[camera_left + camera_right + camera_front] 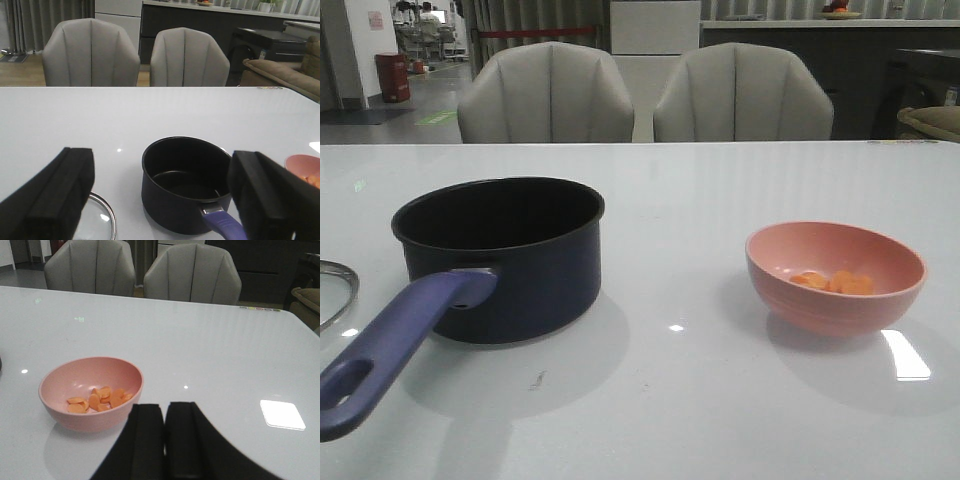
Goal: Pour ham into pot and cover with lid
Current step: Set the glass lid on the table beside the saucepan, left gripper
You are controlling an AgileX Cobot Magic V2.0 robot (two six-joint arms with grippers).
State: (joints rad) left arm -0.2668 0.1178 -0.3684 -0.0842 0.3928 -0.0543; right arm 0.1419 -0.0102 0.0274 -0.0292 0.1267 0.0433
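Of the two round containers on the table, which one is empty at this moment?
The pot, the dark navy one with the long purplish-blue handle, is empty; its bare bottom shows in the left wrist view. The pink bowl holds the ham.

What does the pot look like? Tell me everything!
The pot is a round, dark navy saucepan, maybe metal. It stands upright on the white table, uncovered and empty inside. Its long purplish-blue handle points toward the camera in the front view and has a hole at the end. The glass lid lies beside it on the robot's left, apart. Nothing touches the pot but the table.
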